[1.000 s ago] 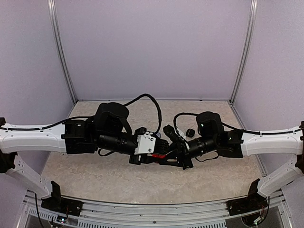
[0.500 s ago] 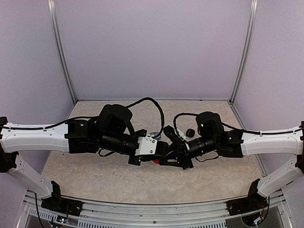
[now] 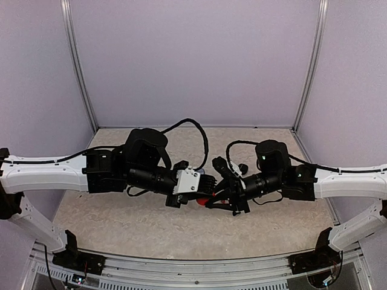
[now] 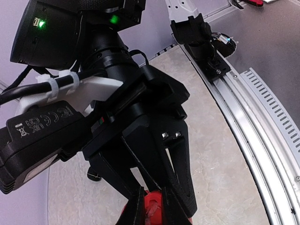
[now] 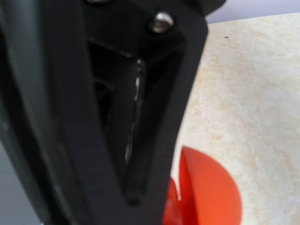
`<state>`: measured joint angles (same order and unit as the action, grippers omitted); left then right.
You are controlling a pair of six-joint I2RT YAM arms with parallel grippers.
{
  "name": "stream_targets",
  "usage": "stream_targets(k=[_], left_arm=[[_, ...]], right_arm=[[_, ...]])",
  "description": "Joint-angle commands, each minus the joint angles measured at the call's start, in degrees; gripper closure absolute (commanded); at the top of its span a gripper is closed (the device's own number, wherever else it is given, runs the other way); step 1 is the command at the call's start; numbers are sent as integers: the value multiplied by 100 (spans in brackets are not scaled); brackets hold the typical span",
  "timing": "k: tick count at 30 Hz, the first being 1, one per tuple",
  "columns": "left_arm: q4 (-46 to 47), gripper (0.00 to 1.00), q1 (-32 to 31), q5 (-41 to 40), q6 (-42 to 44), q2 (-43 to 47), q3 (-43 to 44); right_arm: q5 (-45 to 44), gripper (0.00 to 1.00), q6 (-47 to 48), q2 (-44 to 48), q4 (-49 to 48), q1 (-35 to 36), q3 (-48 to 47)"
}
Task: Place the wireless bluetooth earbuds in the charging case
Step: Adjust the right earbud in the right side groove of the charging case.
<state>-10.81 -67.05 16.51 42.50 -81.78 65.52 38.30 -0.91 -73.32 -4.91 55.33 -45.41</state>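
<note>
A red charging case (image 3: pixel 202 202) is held above mid-table where both arms meet. In the left wrist view the right gripper's (image 3: pixel 214 197) black fingers (image 4: pixel 183 178) come down on either side of the red case (image 4: pixel 155 206), gripping it. My left gripper (image 4: pixel 151 213) hangs right over the case with its jaws nearly together and red showing in the narrow gap. Whether they pinch anything is hidden. The right wrist view is mostly filled by a blurred black finger (image 5: pixel 140 140), with the open red case (image 5: pixel 211 192) beside it. The earbuds are hidden from view.
A small black rounded piece (image 3: pixel 243 167) sits on the beige table (image 3: pixel 121 223) behind the right gripper, and also shows in the left wrist view (image 4: pixel 93 176). Purple walls enclose three sides. A metal rail (image 4: pixel 253 117) runs along the near edge.
The left gripper has stayed at the red case and its jaws have narrowed. The right arm has shifted slightly right, its grip unchanged.
</note>
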Motion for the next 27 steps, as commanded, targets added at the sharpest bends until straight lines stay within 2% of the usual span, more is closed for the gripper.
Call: stream_targets(k=[1, 4, 6, 9, 12, 15, 16, 18, 23, 27], left_arm=[[-301, 85, -10, 231, -124, -216, -9], [-162, 81, -11, 258, -187, -177, 17], [82, 75, -14, 226, -302, -70, 0], [585, 64, -10, 95, -492, 261, -103], [1102, 45, -13, -126, -686, 643, -229], [1620, 34, -3, -295, -898, 1036, -471], [1825, 27, 3, -385, -1016, 1132, -583], [2230, 2, 71, -565, -1342, 1345, -819], [2968, 1, 577, -718, -2960, 1639, -1275], [2843, 1, 1022, -823, -4143, 1299, -1135]], right_arm=[[-29, 100, 188, 304, -485, 36, 0], [-79, 100, 179, 306, -532, 40, 67], [-105, 100, 174, 285, -553, 31, 113], [-211, 100, 162, 267, -568, 21, 200], [-282, 100, 121, 252, -656, -40, 304], [-309, 100, 104, 263, -772, -134, 405], [-328, 100, 108, 284, -804, -163, 435], [-353, 100, -81, 327, -862, -233, 489], [-453, 100, -210, 566, -1045, -498, 654], [-906, 100, -404, 1033, -1255, -809, 919]])
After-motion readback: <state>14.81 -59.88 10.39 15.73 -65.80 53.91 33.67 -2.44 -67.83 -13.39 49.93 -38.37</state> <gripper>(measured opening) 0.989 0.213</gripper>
